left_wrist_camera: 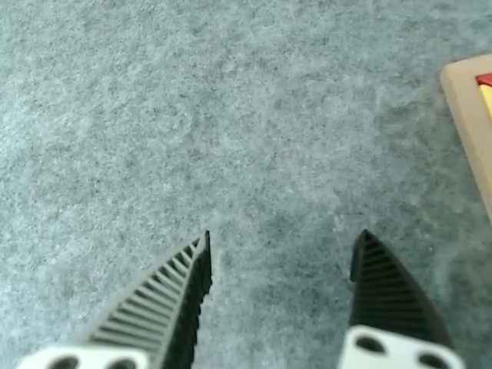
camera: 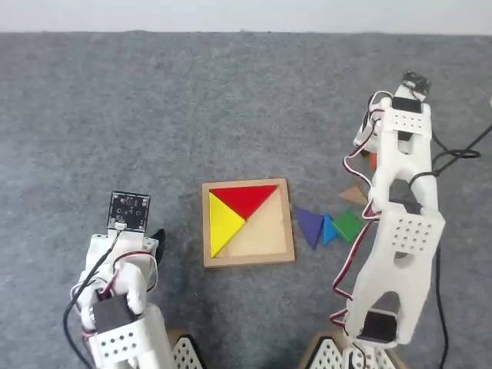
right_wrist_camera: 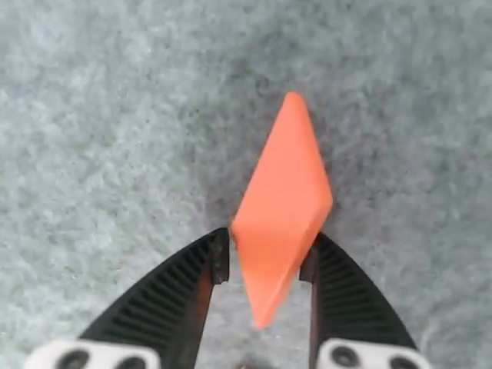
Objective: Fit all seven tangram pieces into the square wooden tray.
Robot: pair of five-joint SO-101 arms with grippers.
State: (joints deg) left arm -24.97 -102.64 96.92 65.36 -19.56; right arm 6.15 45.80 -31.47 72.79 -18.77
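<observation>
the right arm (camera: 400, 223) stretches forward over the grey mat (camera: 154, 115), well to the right of the square wooden tray (camera: 206, 231), its wrist bent down at the far end. the right gripper (right_wrist_camera: 265, 254) is clenched on the orange piece (right_wrist_camera: 283, 200), a parallelogram. its two black fingers (right_wrist_camera: 192, 269) press the slanted sides near the piece's lower half, and the long tip points away from the wrist. in the high view a sliver of orange shows beside the arm's wrist.

the left arm (camera: 119, 300) sits folded close to its base, left of the tray and near the table's front edge. the left gripper (left_wrist_camera: 284, 238) is released, its jaws spread wide over bare mat with nothing between them. a corner of the tray lies just off to one side.

inside the tray the red triangle (camera: 244, 198) fills the far part and the yellow triangle (camera: 223, 221) the left part, touching along one edge. between the tray and the right arm lie the blue triangle (camera: 310, 225), the small light blue triangle (camera: 329, 229) and the green square (camera: 348, 224), side by side. the tan triangle (camera: 354, 194) lies just beyond them.
</observation>
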